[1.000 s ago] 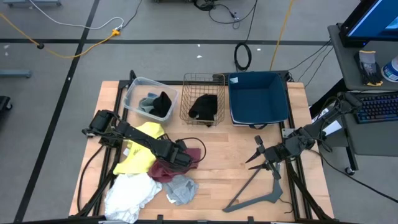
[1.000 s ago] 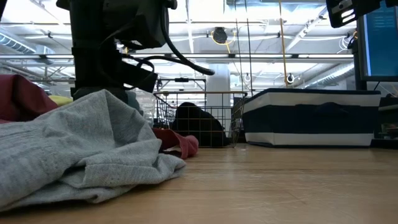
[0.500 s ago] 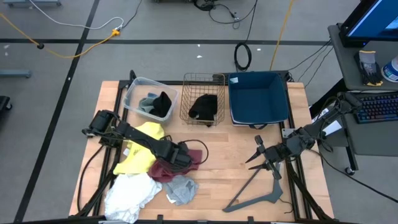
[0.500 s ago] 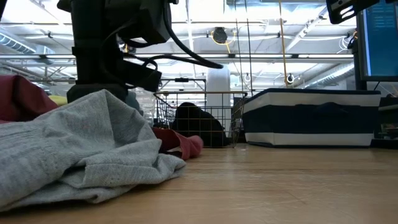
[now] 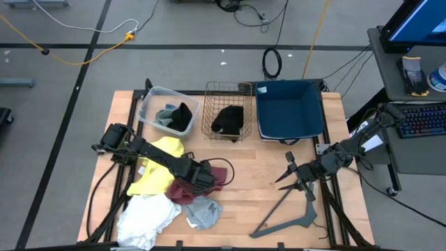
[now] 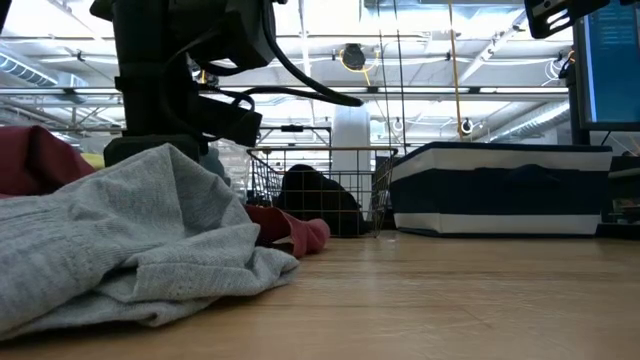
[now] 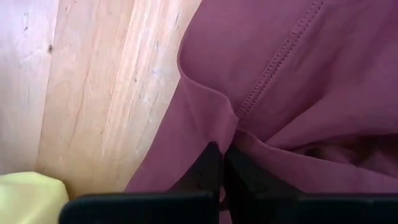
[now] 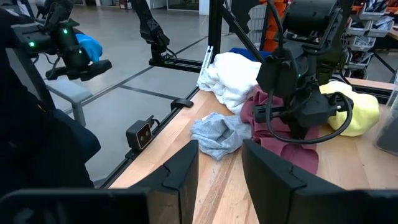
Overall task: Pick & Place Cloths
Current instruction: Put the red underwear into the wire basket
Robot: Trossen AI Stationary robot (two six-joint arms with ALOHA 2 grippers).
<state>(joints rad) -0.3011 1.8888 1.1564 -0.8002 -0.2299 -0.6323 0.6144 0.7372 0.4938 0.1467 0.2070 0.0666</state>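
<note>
Fingertips of left gripper [image 7: 222, 152] pinched tight on fold of maroon cloth [image 7: 298, 93], mid-table by yellow cloth [image 5: 162, 164], white cloth [image 5: 143, 216], grey cloth [image 5: 203, 212]. Black cloth [image 5: 228, 120] in wire basket [image 5: 226, 90]. Right gripper [image 5: 284, 178] parked over table's right side nr hanger [image 5: 289, 216], fingers partly apart, holding nothing.

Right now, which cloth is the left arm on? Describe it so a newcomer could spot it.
Start at the pile of cloths on the table's left half. The left gripper is down on the maroon cloth, jaws shut on a fold of it. It lies between the yellow cloth and the light grey cloth, the only dark red piece there.
</note>
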